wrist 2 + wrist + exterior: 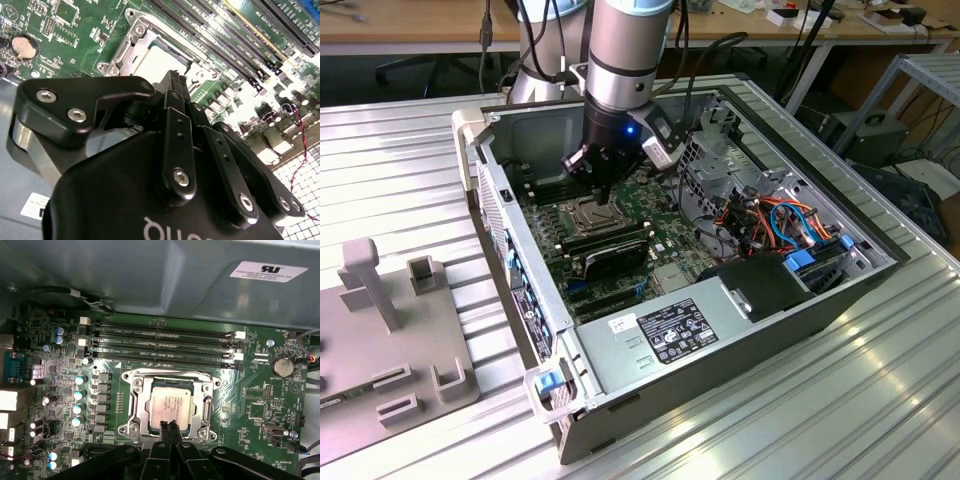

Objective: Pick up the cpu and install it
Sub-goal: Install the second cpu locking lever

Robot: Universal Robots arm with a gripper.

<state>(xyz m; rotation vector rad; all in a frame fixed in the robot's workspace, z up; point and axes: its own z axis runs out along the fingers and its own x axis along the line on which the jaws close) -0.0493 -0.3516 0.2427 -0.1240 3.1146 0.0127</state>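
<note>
The cpu, a small square chip with a dull silver top, lies flat in the metal-framed socket on the green motherboard. In the second wrist view the cpu shows pale within the socket frame. My gripper is shut, its two black fingers pressed together with nothing between them, the tips at the cpu's near edge. Whether they touch it I cannot tell. In the exterior view my gripper hangs inside the open computer case, right over the socket.
Empty memory slots run beside the socket, and capacitors stand on its other side. The case wall rises just past the slots. A power supply, bundled cables and a grey fixture on the ribbed table surround the work area.
</note>
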